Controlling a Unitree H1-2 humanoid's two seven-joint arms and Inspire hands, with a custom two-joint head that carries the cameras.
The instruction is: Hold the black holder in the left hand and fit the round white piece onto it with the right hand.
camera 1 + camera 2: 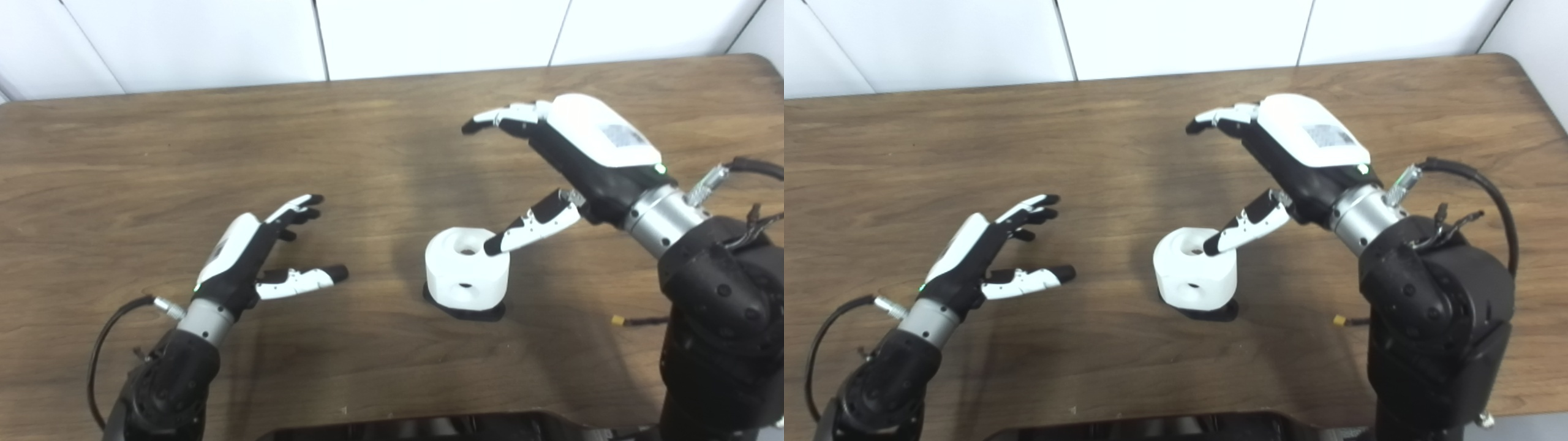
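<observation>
Sitting white piece (pixel 467 267) on black holder (pixel 465 311); both robot hands spread wide, empty, left (pixel 254 254), right (pixel 569 159). Check seating squarely before leaving worktop (pixel 367 153).

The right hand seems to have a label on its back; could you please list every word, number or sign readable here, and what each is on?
No text can be read in either view.
Right hand: a grey patterned label on its white back cover, too blurred to read.
Left hand, round white piece, black holder and table: no lettering visible.
</observation>
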